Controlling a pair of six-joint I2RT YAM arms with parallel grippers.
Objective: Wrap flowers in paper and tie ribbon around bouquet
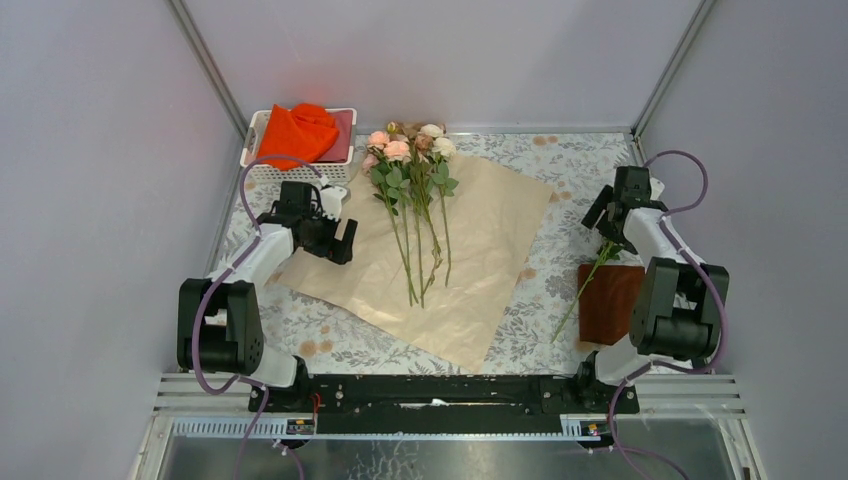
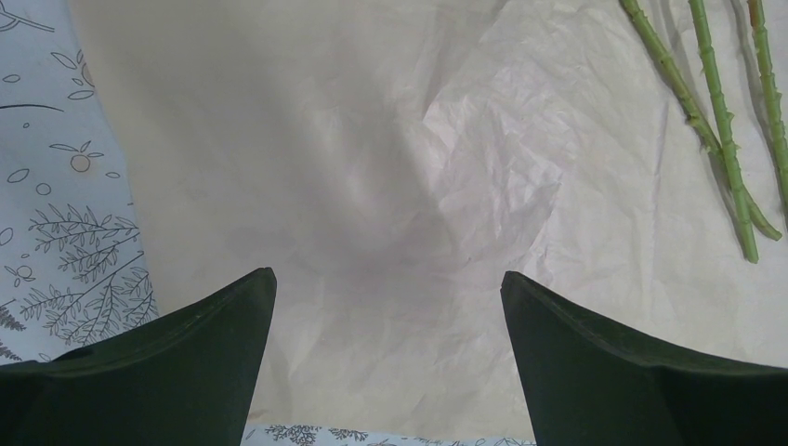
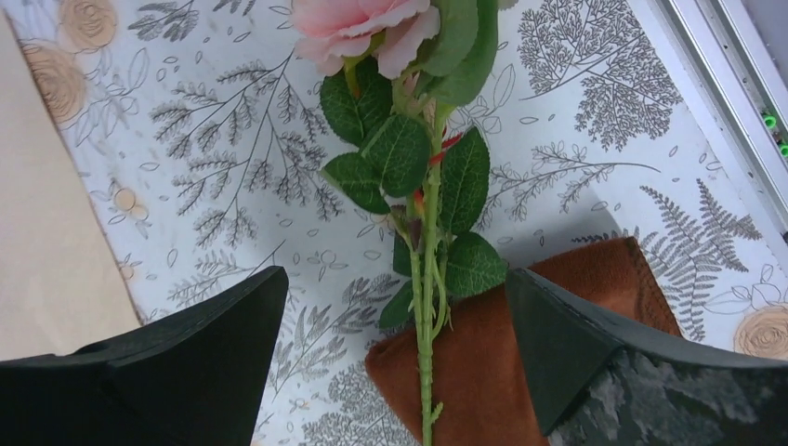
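Flowers: bunch lying on paper, mid-table.
Left gripper: jaws wide, over bare paper.
Right gripper: jaws wide. Only its wrist view shows the pink rose bloom, stem across brown cloth, ungripped.

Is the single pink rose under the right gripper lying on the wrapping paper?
No, the pink rose lies on the leaf-patterned mat, its stem crossing the brown cloth, apart from the paper.

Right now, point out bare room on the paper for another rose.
Free: the right half of the paper, between the stems of the flowers and its right edge; the near corner. Crowded: the left side, where the left gripper hovers beside the stems.
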